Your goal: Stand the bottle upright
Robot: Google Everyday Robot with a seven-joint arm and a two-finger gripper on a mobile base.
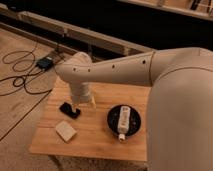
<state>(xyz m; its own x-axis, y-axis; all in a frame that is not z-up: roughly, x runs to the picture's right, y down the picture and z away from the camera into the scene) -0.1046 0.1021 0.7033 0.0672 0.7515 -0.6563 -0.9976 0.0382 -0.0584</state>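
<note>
The bottle (123,119), pale and slender, lies on its side across a black bowl (112,121) at the right of the wooden table (95,142). Its white cap (121,136) pokes over the bowl's near rim. My gripper (84,106) hangs from the pale arm over the table's left half, well left of the bowl and apart from the bottle. Its fingers point down, stand open and hold nothing.
A small flat black object (69,110) lies on the table just left of the gripper. A pale square block (65,131) sits near the front left corner. Black cables (20,75) and a blue box (45,63) lie on the floor beyond the table's left edge.
</note>
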